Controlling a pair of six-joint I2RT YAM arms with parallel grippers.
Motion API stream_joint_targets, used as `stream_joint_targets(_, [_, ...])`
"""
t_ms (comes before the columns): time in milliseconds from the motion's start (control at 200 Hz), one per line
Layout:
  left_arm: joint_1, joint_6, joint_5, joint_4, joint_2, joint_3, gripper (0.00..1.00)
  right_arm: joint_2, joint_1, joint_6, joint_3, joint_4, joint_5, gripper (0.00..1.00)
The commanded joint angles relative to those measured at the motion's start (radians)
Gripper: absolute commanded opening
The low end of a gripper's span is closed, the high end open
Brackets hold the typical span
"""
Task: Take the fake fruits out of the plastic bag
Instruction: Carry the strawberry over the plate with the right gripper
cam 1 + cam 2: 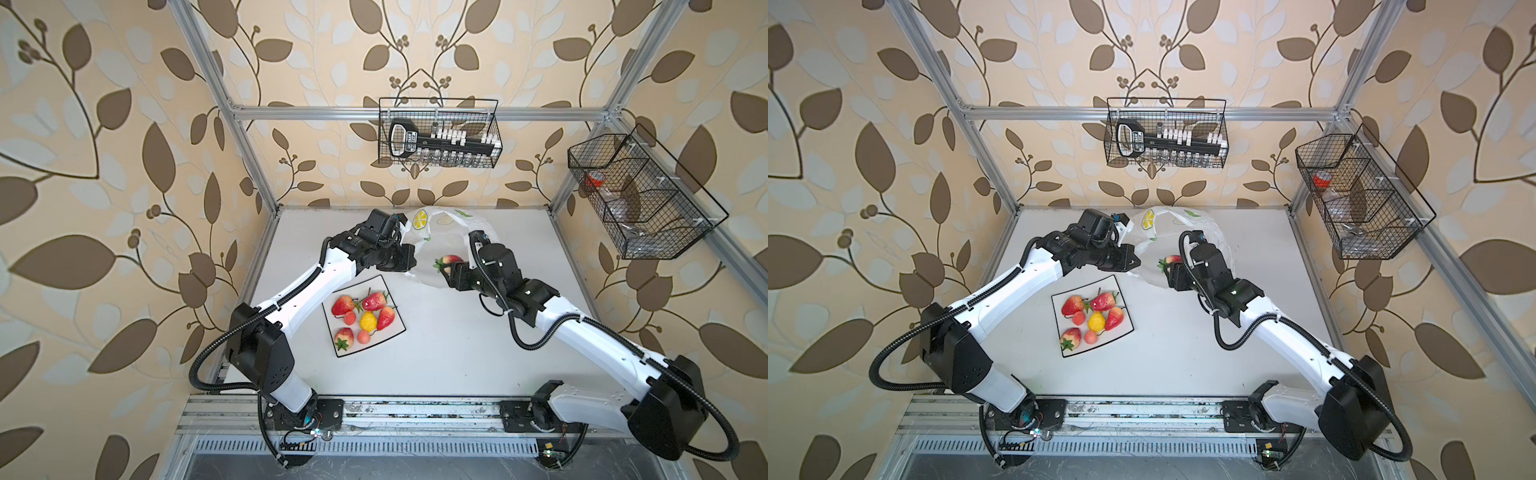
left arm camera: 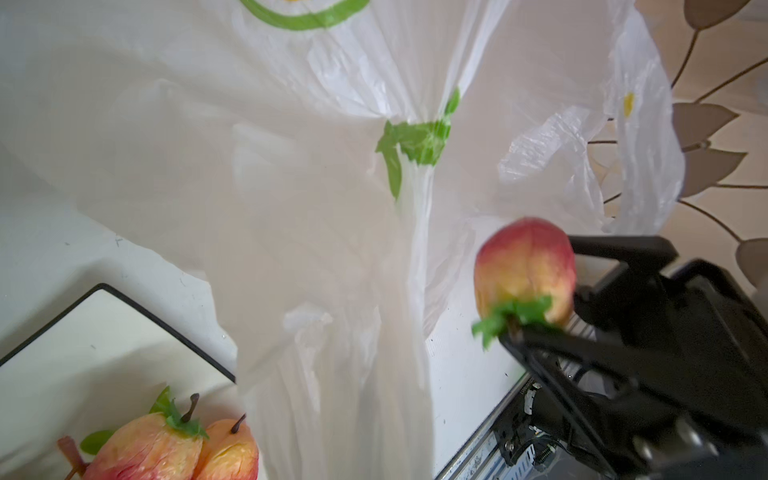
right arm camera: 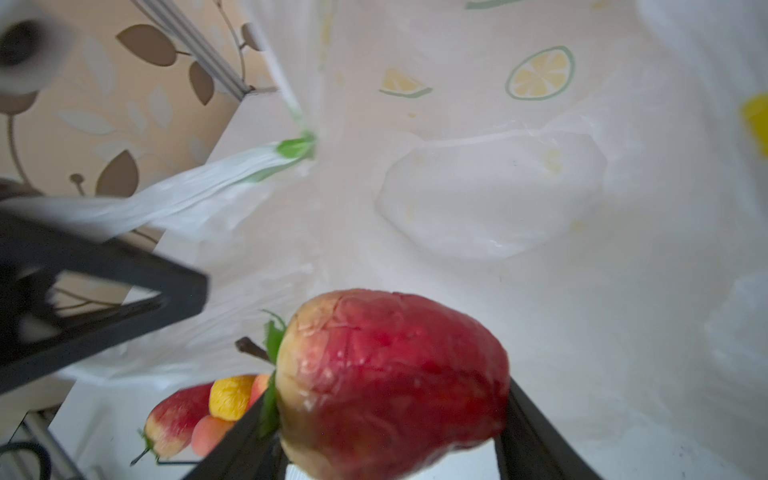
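The right gripper has its jaws clenched on a red strawberry. They seem to pinch it nearly end to end, the green cap by one jaw and the pointed tip by the other. In both top views the berry hangs above the tabletop at the mouth of the plastic bag, beyond the square plate on its right-arm side and well apart from it.

The left gripper is clamped shut on a stretched fold of the bag's edge, just beyond the plate's far corner, and holds the film up. The right wrist view shows that taut strand running to the left jaws.

The plate already carries four strawberries, a round yellow fruit and two small orange-pink round fruits, crowded toward its middle and near side. Its far corner, the one closest to the bag, is bare.

The coming move likely turns on this: the plate lies from the loaded jaws toward the left arm and nearer the robot's base. The berry's long axis runs roughly along that way, cap leading. The left arm is nearer the plate but busy with the bag, so the carry falls to the right arm. The bag's visible inside looks pale and empty, though folds hide part of it.
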Motion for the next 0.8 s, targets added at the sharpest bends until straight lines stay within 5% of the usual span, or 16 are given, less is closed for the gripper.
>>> stream_joint_targets(0, [0.001, -0.010, 0.024, 0.010, 0.006, 0.054, 0.00, -0.083, 0.099, -0.083, -0.036, -0.007, 0.044, 0.65])
stream_joint_targets(220, [0.008, -0.023, 0.034, 0.010, 0.014, 0.067, 0.00, -0.183, 0.416, -0.225, -0.144, 0.115, 0.246, 0.65])
stream_joint_targets(395, [0.011, -0.021, 0.033, 0.003, 0.011, 0.072, 0.00, -0.061, 0.570, -0.324, -0.134, 0.211, 0.282, 0.65])
stream_joint_targets(795, [0.022, -0.010, 0.024, -0.037, -0.007, 0.087, 0.00, 0.416, 0.606, -0.525, 0.103, 0.367, 0.193, 0.68])
